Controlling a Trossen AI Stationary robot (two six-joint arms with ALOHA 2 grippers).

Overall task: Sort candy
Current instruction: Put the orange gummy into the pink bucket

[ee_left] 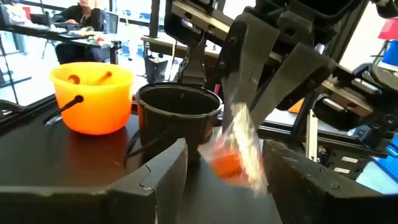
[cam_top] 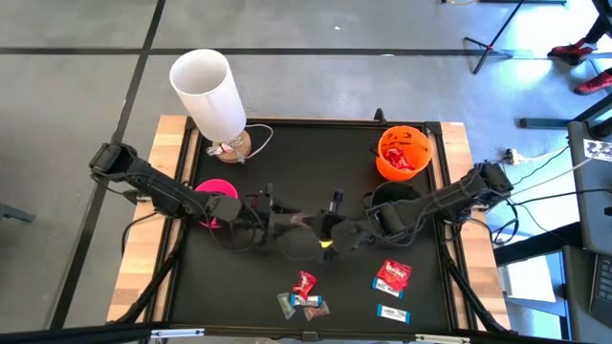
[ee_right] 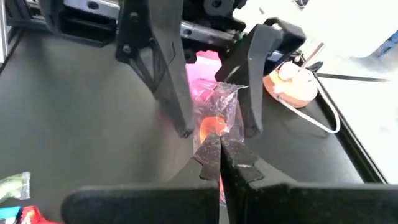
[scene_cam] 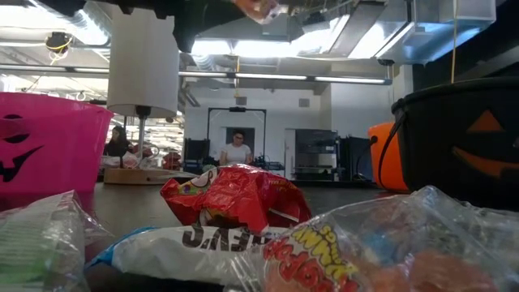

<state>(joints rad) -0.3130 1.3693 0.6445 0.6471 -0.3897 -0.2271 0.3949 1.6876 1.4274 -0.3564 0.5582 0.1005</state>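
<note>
A candy (ee_right: pixel 214 118), an orange sweet in a clear crinkly wrapper, hangs in the air over the table's middle, also seen in the left wrist view (ee_left: pixel 239 152). My right gripper (ee_right: pixel 219 142) is shut on it. My left gripper (ee_left: pixel 225 146) is open, with one finger (ee_right: pixel 168 87) on each side of the candy and narrow gaps between; I cannot tell whether they touch. In the high view the two grippers meet at the centre (cam_top: pixel 320 229). More candy lies near the front edge: red packets (cam_top: pixel 392 275) (cam_top: pixel 304 284) and a blue-and-white one (cam_top: pixel 392 312). My right gripper pinches one end of the candy's wrapper (ee_right: pixel 215 132) between its two fingertips. The fingers (ee_left: pixel 255 68) come slanting down from the table's right side. The candy sticks out past the fingertips, lifted clear of the table, between the left gripper's fingers.
A black bowl (cam_top: pixel 392 203) stands under my right arm, an orange bowl (cam_top: pixel 404 153) with red candy at the far right and a pink bowl (cam_top: pixel 215 196) under my left arm. A white lamp (cam_top: pixel 208 91) stands at the far left. People sit in the room beyond.
</note>
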